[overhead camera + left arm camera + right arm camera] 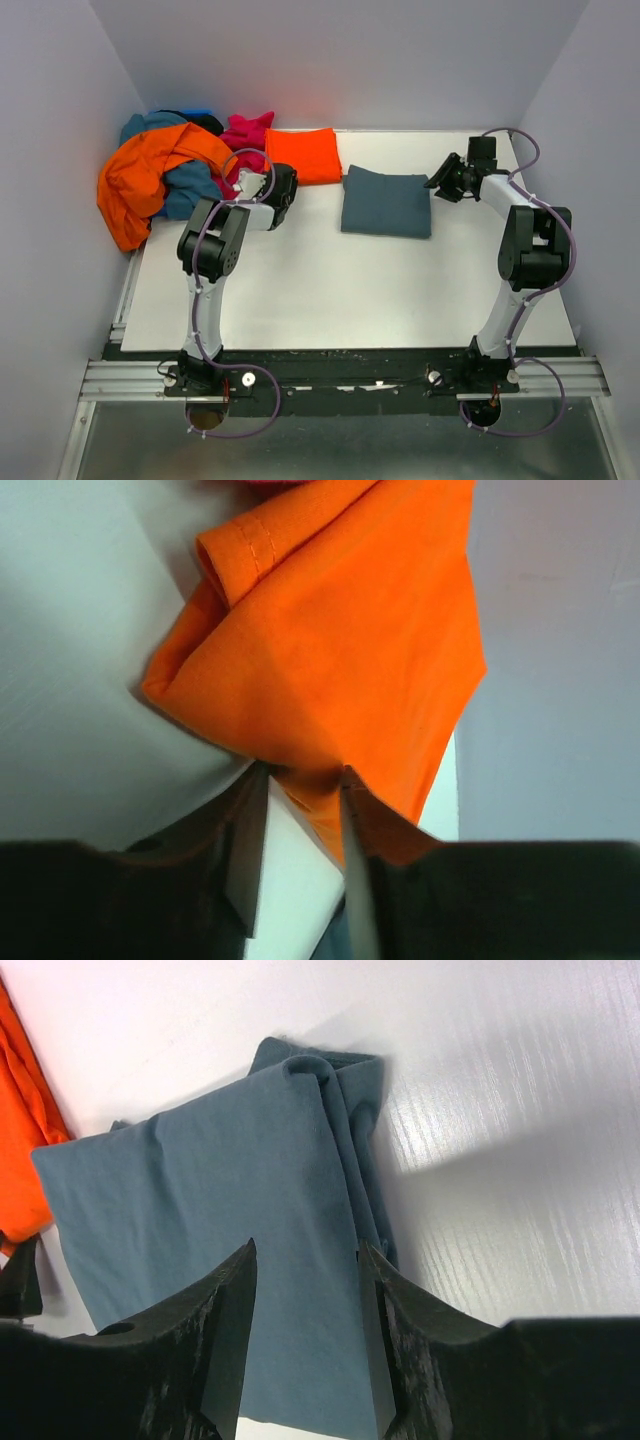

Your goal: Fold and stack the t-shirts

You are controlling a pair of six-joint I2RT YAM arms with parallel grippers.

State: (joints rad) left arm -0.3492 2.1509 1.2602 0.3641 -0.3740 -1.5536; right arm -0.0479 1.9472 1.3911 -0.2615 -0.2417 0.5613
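A folded bright orange-red t-shirt [303,156] lies at the back of the white table [330,290]. A folded slate blue-grey t-shirt [386,203] lies to its right. My left gripper [287,184] is at the orange-red shirt's near left corner. In the left wrist view its jaws [300,770] stand apart, with the edge of the shirt [330,640] dipping between the tips. My right gripper [441,182] is open and empty at the slate shirt's right edge. In the right wrist view the gripper [305,1248] hangs over the slate shirt [200,1200].
A heap of unfolded shirts sits at the back left corner: orange [140,180], teal-blue [192,186] and magenta pink [246,131]. Grey walls close the table on the left, back and right. The orange-red shirt shows at the left edge of the right wrist view [20,1130].
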